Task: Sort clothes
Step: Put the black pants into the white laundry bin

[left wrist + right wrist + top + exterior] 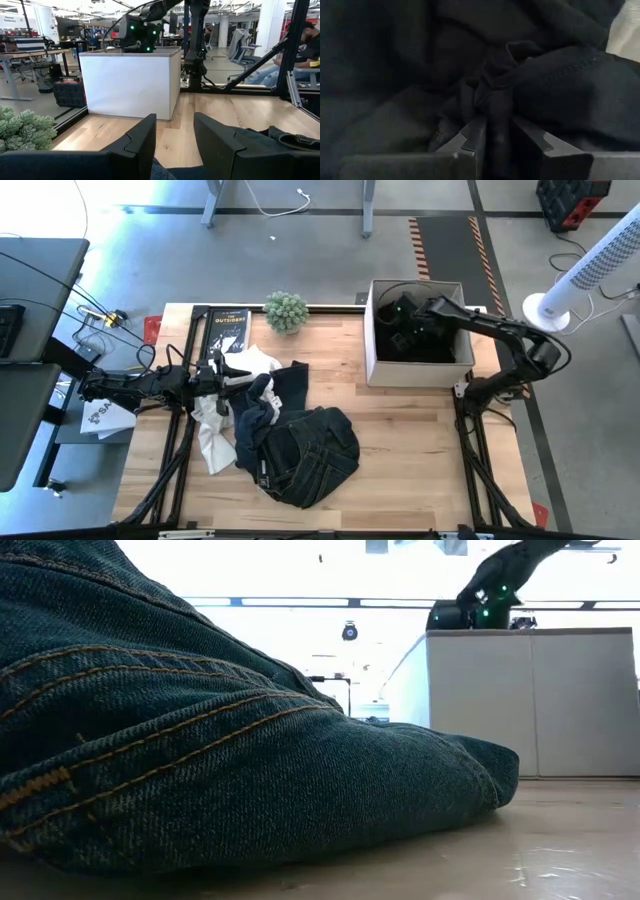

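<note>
Right up against the low camera: dark denim garment (230,740), heaped on the wooden table (420,450), filling most of that level view. From above, same denim (305,455) bunched near the table's front centre, a navy piece (275,395) draped over its far edge, a white garment (212,430) trailing out along its left side and another white piece (250,363) just behind.

Over that pile, left gripper (215,370), reaching in from the left edge. Fingers (137,142) parted with a clear gap between them, nothing gripped, bare table showing through the gap and dark fabric just below.

Farther back on the left, black book with yellow lettering (226,330) lying flat at the table's rear edge, small green plant (287,310) just beside it.

Far right rear: white cardboard box (372,340), upright, open at the top, dark clothes (425,345) piled inside. Right gripper (402,315) down inside the box. Up close in its own wrist view, right gripper (492,132) buried in black fabric (560,95), a twisted fold of that cloth sitting between the narrowly parted fingers (472,137); pinched or merely lying there — cannot tell.

Beyond the table: grey floor, a white tower fan (590,270), desks, and a seated person (300,45) off to one side.
</note>
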{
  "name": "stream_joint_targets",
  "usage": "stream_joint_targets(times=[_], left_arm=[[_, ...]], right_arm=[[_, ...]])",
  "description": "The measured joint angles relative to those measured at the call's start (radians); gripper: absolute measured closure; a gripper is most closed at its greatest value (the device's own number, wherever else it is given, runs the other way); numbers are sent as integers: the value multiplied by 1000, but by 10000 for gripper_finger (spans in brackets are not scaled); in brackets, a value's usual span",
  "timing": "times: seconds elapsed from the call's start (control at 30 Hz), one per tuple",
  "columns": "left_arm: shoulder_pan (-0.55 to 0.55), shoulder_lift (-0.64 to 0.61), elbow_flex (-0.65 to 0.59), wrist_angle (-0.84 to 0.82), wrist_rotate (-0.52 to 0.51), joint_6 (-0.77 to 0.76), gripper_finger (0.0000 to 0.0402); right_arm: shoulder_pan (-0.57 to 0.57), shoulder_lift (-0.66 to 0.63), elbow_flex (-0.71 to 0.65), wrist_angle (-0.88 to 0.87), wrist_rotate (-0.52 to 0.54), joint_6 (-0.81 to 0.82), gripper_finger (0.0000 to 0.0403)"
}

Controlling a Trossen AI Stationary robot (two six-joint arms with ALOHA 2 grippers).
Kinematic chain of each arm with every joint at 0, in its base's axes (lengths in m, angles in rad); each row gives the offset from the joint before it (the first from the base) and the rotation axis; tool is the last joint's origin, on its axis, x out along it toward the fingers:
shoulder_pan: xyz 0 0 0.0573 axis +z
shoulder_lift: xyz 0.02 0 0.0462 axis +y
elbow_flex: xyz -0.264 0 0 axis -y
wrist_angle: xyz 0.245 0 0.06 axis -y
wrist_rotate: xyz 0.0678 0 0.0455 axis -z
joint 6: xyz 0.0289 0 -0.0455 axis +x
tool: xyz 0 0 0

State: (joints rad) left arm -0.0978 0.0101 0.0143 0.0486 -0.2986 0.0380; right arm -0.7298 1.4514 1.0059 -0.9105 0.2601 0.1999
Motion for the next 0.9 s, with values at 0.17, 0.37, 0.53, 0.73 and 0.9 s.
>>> stream_joint_targets(times=[0.17, 0.37, 0.53, 0.73, 0.9], left_arm=[[0, 0, 0, 0, 0, 0, 271], [0, 0, 0, 0, 0, 0, 271], [0, 0, 0, 0, 0, 0, 271], [0, 0, 0, 0, 0, 0, 271], [0, 0, 0, 0, 0, 0, 271]], right_arm=[[0, -57, 132, -38, -75, -37, 325], [45, -134, 289, -143, -46, 62, 325], [74, -151, 297, -223, 223, 142, 325], [25, -97, 115, -191, 234, 208, 325], [-15, 2, -90, 3, 177, 207, 325]])
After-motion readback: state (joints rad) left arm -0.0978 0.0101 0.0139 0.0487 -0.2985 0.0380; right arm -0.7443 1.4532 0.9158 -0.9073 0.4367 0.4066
